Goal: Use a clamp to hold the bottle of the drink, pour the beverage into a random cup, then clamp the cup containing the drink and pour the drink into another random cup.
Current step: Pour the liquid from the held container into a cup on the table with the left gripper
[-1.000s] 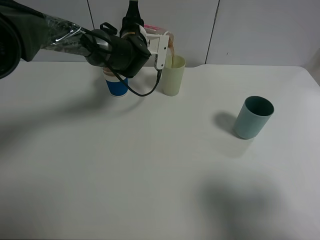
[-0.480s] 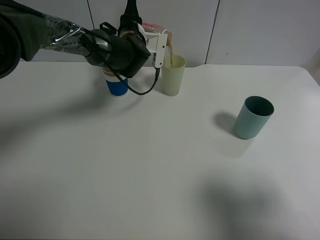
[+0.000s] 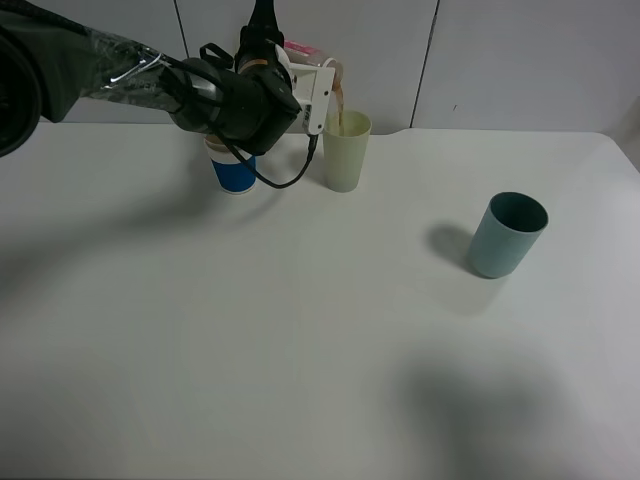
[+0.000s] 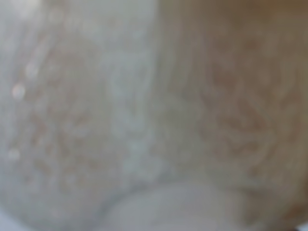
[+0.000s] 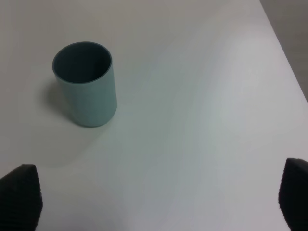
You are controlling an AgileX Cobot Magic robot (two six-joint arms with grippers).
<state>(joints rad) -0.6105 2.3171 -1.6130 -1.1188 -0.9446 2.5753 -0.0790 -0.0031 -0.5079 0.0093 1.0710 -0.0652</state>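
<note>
**Bottle tipped over the yellow-green cup**

At the worktop's [image 3: 300, 330] far edge, the left clamp [image 3: 262, 62] grips the bottle [image 3: 318, 80] tilted, its neck above the yellow-green cup [image 3: 346, 152]; brown drink [image 3: 340, 105] runs from the neck. The blue cup [image 3: 233, 172] stands just beside. The right clamp [image 5: 159, 211] hangs wide apart, near the teal cup [image 5: 86, 84].
</note>
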